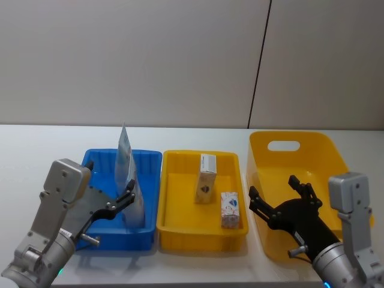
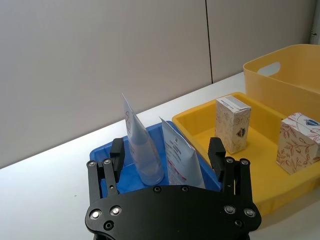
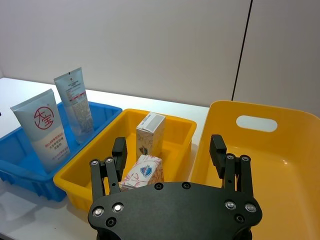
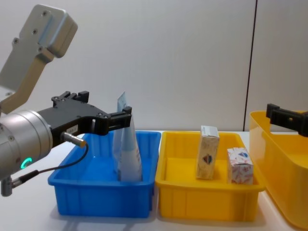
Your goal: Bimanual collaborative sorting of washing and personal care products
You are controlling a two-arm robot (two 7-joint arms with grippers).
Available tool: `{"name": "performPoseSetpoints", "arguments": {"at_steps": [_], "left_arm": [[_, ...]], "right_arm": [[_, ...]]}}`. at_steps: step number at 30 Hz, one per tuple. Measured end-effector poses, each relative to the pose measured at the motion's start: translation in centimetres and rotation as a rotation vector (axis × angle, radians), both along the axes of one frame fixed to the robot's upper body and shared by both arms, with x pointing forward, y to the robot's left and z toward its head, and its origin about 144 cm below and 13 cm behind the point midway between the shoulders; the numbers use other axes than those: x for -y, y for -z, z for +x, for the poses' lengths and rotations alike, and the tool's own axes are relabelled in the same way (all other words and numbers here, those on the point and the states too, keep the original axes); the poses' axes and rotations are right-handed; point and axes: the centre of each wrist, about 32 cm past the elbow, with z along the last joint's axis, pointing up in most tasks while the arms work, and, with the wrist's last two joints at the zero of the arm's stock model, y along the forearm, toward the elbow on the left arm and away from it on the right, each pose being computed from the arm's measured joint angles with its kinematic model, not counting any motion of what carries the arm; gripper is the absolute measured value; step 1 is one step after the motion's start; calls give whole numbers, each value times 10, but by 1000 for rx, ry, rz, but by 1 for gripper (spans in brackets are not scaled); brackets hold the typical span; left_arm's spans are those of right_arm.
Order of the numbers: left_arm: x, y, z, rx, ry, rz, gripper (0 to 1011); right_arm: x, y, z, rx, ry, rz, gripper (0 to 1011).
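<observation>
Left gripper (image 1: 127, 197) open and empty by the blue bin (image 1: 96, 157), two tubes (image 3: 42, 127) upright just ahead of it, their lower ends hidden by the bin wall. Right gripper (image 3: 167, 144) open too over the big yellow bin (image 1: 303, 139), well apart from the tall carton (image 1: 207, 177) and short box (image 1: 230, 209) in the yellow tray (image 1: 180, 155). White table (image 1: 36, 144), grey wall (image 1: 150, 60) behind.

Lab test bench: white table (image 1: 36, 139), bare grey wall panels (image 1: 150, 60).
</observation>
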Motion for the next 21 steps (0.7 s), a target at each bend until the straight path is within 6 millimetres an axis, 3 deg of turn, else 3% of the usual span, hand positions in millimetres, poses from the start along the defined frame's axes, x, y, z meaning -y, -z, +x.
{"name": "performPoseSetpoints", "arguments": {"at_steps": [21], "left_arm": [[0,0,0,-1,0,-1,1001]], "right_arm": [[0,0,0,0,0,0,1004]]}}
